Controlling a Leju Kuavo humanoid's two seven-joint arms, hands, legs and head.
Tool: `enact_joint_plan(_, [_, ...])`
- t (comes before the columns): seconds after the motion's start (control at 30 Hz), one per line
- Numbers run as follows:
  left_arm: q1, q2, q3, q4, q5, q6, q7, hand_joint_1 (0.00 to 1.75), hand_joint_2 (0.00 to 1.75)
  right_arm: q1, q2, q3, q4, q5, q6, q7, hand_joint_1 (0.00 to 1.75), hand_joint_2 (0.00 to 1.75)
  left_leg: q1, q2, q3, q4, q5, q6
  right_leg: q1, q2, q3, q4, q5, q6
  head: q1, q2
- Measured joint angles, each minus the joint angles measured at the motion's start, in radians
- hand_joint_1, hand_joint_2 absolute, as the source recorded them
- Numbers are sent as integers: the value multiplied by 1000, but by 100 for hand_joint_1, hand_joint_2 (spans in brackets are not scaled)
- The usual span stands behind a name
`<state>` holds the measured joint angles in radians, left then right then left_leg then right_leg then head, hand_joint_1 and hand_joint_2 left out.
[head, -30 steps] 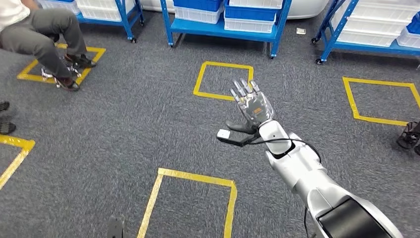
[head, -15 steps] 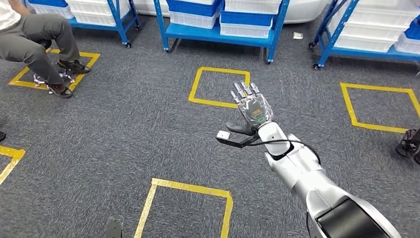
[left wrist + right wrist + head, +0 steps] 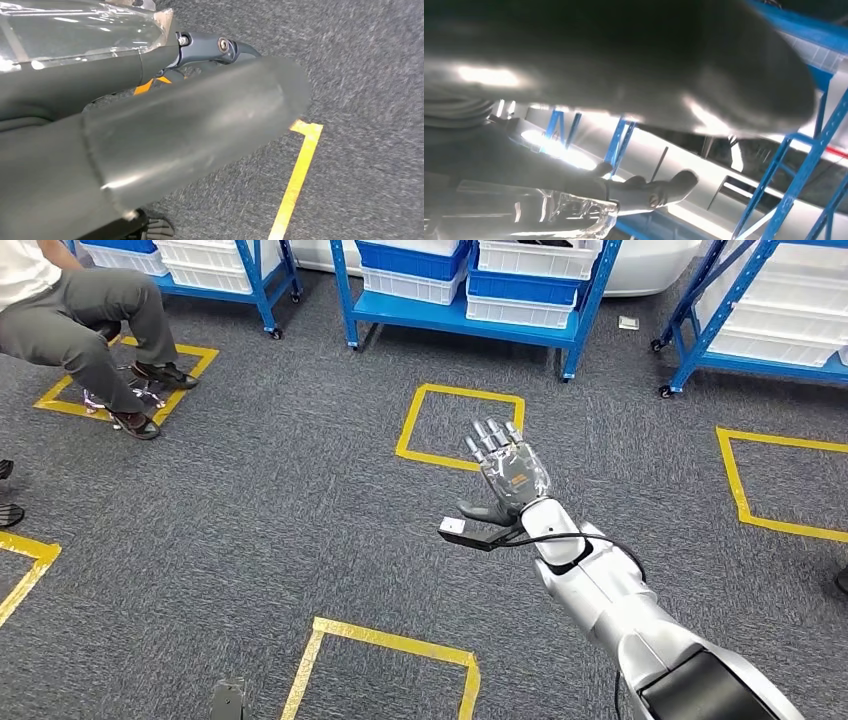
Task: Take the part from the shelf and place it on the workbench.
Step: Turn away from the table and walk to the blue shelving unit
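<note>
Head view: no part in hand or identifiable yet. It has to be in one of the bins on the blue shelf (image 3: 470, 315) straight ahead, across the grey carpet; white and blue bins (image 3: 515, 285) sit on its lower level, contents too small to tell. More blue racks stand left and right of it.

Right hand (image 3: 508, 472) is raised out front over the floor, palm facing away from the camera, fingers (image 3: 490, 432) spread and straight, thumb out to the side, holding nothing. Right wrist view agrees: thumb and fingers extended with nothing between them, blue shelf uprights beyond.

Left hand (image 3: 150, 125) shows in the left wrist view as blurred grey cover and thumb over carpet and yellow tape. Can't tell whether its fingers are apart or curled. Nothing visibly held.

Yellow tape squares (image 3: 460, 428) mark the floor; one lies just beyond the right hand, between robot and shelf. A seated person (image 3: 85, 325) is far left, well apart from the arm.

My read: approach phase, pick not started, workbench not visible.

For doing this step well:
- stop square to the shelf, likely on the tape square in front
- keep the right hand open until the part is identified
- reach into the bin from above, clear of the shelf uprights and bin rims
- keep clear of the person on the left
</note>
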<state>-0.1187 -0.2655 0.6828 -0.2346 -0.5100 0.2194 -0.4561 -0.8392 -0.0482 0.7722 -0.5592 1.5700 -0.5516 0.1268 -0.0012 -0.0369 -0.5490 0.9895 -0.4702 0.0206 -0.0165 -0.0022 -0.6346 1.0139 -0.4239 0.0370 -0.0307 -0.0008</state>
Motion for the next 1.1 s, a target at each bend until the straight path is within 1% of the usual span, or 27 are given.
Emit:
enact_joint_plan(0.03, [0, 0, 0, 0, 0, 0, 0, 0, 0, -1, 1, 1, 0, 0, 0, 0, 0, 0, 1, 0, 1, 1, -5, -4, 1, 1, 6, -1, -3, -14, -2, 0])
enact_joint_plan(0.1, [-1, 0, 0, 0, 0, 2, 0, 0, 0, -6, 1, 1, -1, 0, 1, 1, 0, 0, 4, 6, -10, 24, -11, -13, -3, 3, 20, -3, -3, -25, -6, 0])
enact_joint_plan(0.13, [-2, 0, 0, 0, 0, 3, 0, 0, 0, -9, 2, 1, -1, 0, 0, 1, 0, 0, 6, 12, -32, 60, -15, -18, -6, 4, 28, -5, -6, -29, -9, 0])
enact_joint_plan(0.17, [-3, 0, -1, 0, 1, 4, -2, 0, 0, -11, 3, 1, -1, 0, 0, 1, 0, 0, 8, 20, -68, 118, -25, -25, -8, 5, 36, -6, -11, -35, -11, 0])
enact_joint_plan(0.23, [-3, -1, -1, 0, 6, 9, -6, 0, 0, -9, 4, 1, -1, 0, 1, 1, 0, 0, 12, 28, -159, 250, -60, -36, -7, 5, 51, -7, -23, -48, -14, 0])
enact_joint_plan(0.27, [-2, -2, 0, 0, 8, 13, -8, 0, 0, -7, 4, 2, 0, 0, 1, 2, 0, 0, 13, 29, -198, 290, -73, -38, -6, 5, 59, -7, -30, -51, -14, 0])
enact_joint_plan(0.3, [-2, -3, 0, 0, 9, 17, -11, 0, 0, -5, 4, 2, 0, 0, 1, 4, 0, 0, 13, 30, -221, 297, -67, -37, -5, 5, 68, -7, -37, -53, -14, 0])
enact_joint_plan(0.33, [-1, -5, 0, 0, 10, 20, -12, 0, 0, -5, 4, 3, 0, 0, 0, 6, 0, 0, 12, 30, -224, 267, -38, -33, -4, 5, 78, -7, -44, -52, -14, 0])
enact_joint_plan(0.4, [-1, -7, 0, 0, 10, 23, -15, 0, 0, -7, 4, 5, 0, 0, 0, 9, 0, 0, 9, 31, -187, 134, 66, -17, -1, 6, 100, -9, -60, -51, -14, 0])
enact_joint_plan(0.43, [-1, -8, 0, 0, 11, 23, -16, 0, 0, -9, 4, 5, 0, 0, 0, 9, 0, 0, 6, 33, -164, 72, 98, -8, 2, 7, 107, -9, -67, -48, -13, 0])
enact_joint_plan(0.47, [-2, -8, 0, 0, 12, 24, -16, 0, 0, -11, 4, 5, 0, 0, 0, 9, 0, 0, 3, 34, -145, 31, 113, -2, 4, 8, 111, -9, -73, -44, -13, 0])
enact_joint_plan(0.53, [-3, -9, 0, 0, 16, 25, -10, 0, 0, -15, 6, 6, 0, 0, -1, 7, 0, 0, -3, 33, -131, 13, 103, 5, 10, 9, 113, -12, -82, -32, -13, 0])
enact_joint_plan(0.57, [-3, -9, 0, 0, 18, 25, -6, 0, 0, -17, 8, 6, 0, 0, -1, 6, 0, 0, -1, 32, -124, 9, 106, 8, 13, 8, 113, -13, -87, -27, -13, 0])
enact_joint_plan(0.63, [-4, -9, 0, 0, 20, 22, 0, 0, 0, -23, 11, 6, 0, 0, -1, 4, 0, 0, 2, 32, -109, -3, 108, 17, 15, 6, 103, 15, -104, -21, -13, 0])
enact_joint_plan(0.67, [-5, -8, 0, 0, 20, 21, 0, 0, 0, -26, 12, 6, 0, 0, -1, 4, 0, 0, 4, 32, -101, -9, 108, 22, 15, 6, 81, 61, -123, -22, -12, 0])
enact_joint_plan(0.7, [-7, -8, 0, 0, 19, 20, 0, 0, 0, -27, 12, 6, 0, 0, -1, 4, 0, 0, 2, 32, -97, -11, 104, 26, 14, 5, 45, 127, -146, -25, -12, 0])
enact_joint_plan(0.73, [-8, -8, 0, 0, 19, 19, 0, 0, 0, -27, 11, 7, 0, 0, -1, 4, 0, 0, 2, 31, -94, -11, 101, 30, 14, 5, 0, 201, -169, -27, -12, 0])
enact_joint_plan(0.77, [-8, -8, 0, 0, 19, 20, 0, 0, 0, -25, 11, 7, 1, 0, -1, 4, 0, 0, 2, 29, -92, -11, 97, 31, 14, 5, -42, 261, -182, -25, -12, 0])
enact_joint_plan(0.8, [-8, -8, 0, 0, 19, 20, -1, 0, 0, -21, 10, 7, 2, 0, -1, 4, 0, 0, 2, 26, -88, -11, 93, 32, 14, 5, -69, 288, -179, -20, -12, 0])
enact_joint_plan(0.83, [-8, -9, 0, 0, 19, 21, -1, 0, 0, -18, 9, 7, 3, 0, -1, 4, 0, 0, 1, 23, -84, -10, 90, 31, 13, 5, -75, 273, -158, -11, -11, 0])
enact_joint_plan(0.87, [-7, -9, 0, 0, 19, 21, -2, 0, 0, -17, 8, 8, 4, 0, -1, 4, 0, 0, 1, 20, -79, -9, 86, 29, 13, 5, -60, 219, -123, -2, -12, 0])
enact_joint_plan(0.9, [-8, -10, 0, 0, 20, 21, -4, 0, 0, -17, 7, 8, 5, 0, -2, 3, 0, 0, 1, 18, -74, -9, 81, 27, 13, 5, -33, 142, -83, 4, -11, 0])
enact_joint_plan(0.93, [-8, -12, 0, 0, 20, 21, -5, 0, 0, -18, 6, 8, 6, 0, -2, -1, 0, 0, -1, 17, -70, -5, 76, 22, 14, 5, -4, 69, -47, 5, -11, 0])
enact_joint_plan(0.97, [-8, -13, 0, 0, 22, 21, -6, 0, 0, -19, 6, 8, 7, 0, -2, -6, 0, 0, -4, 16, -67, -3, 70, 18, 15, 5, 18, 16, -21, -1, -11, 0])
enact_joint_plan(1.0, [-8, -14, 0, 0, 25, 21, -7, 0, 0, -19, 7, 8, 9, 0, -2, -12, 0, 0, -6, 16, -66, 0, 66, 14, 16, 5, 30, -12, -8, -9, -12, 0])
enact_joint_plan(1.03, [-9, -15, 0, 0, 27, 20, -7, 0, 0, -19, 9, 7, 11, 0, -2, -17, 0, 0, -7, 16, -66, 2, 62, 9, 17, 5, 34, -20, -4, -19, -13, 0])
enact_joint_plan(1.1, [-8, -15, 0, 0, 29, 19, -7, 0, 0, -19, 16, 7, 15, 0, -3, -23, 0, 0, -4, 17, -66, 8, 53, 0, 9, 6, 39, -23, -3, -34, -14, 0])
